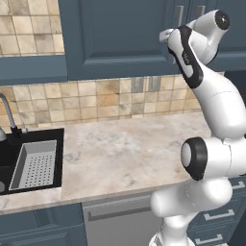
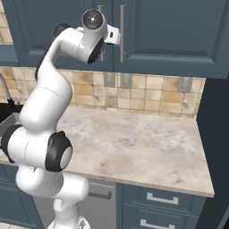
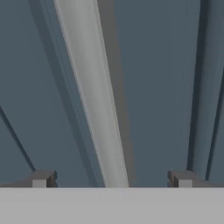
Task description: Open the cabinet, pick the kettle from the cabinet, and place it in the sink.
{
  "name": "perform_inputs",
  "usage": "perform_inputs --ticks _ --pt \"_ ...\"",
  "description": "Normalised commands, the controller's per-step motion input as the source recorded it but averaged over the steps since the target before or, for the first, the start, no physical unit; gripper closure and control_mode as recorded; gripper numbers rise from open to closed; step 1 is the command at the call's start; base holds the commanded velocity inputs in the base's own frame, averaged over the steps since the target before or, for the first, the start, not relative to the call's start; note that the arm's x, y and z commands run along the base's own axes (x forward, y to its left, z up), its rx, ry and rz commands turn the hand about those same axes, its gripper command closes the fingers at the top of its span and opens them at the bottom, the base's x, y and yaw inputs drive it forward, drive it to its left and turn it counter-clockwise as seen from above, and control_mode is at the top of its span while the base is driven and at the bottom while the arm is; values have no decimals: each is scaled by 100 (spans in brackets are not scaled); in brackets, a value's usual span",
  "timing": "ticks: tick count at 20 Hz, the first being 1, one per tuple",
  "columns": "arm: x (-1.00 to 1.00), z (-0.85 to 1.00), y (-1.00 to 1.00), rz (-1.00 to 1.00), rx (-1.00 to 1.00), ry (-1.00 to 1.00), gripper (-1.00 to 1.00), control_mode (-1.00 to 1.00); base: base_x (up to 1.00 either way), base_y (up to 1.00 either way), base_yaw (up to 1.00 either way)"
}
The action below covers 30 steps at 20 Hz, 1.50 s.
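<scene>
Gripper (image 3: 112, 179) agape — cabinet (image 3: 166, 87) handle (image 3: 94, 100) between fingertips.

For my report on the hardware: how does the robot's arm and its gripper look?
The arm is glossy white, built of rounded segments with dark, nearly black joint bands and round caps. No cables are visible. The gripper has two small, dark, square-ended fingertips.

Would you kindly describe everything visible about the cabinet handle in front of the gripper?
The handle is a long, straight, matte grey bar, looking like metal, mounted vertically on the closed dark blue-grey cabinet door. In the hand view it runs slightly tilted between the open gripper fingertips; nothing visibly touches it. A matching bar stands on the neighbouring door.
</scene>
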Motion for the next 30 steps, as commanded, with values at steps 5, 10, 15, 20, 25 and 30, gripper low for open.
perform_inputs --ticks 5,10,15,20,25,30 --pt "34 -10 9 1 -3 0 100 -100 0 0 0" --pt "24 -11 12 1 -4 0 100 -100 0 0 0" --pt "14 -13 21 6 -6 0 100 -100 0 0 0" --pt "0 -16 32 13 -7 0 100 -100 0 0 0" --pt "-2 -10 33 13 -6 0 100 -100 0 0 0" --pt "-22 -5 29 7 -8 0 100 -100 0 0 0"
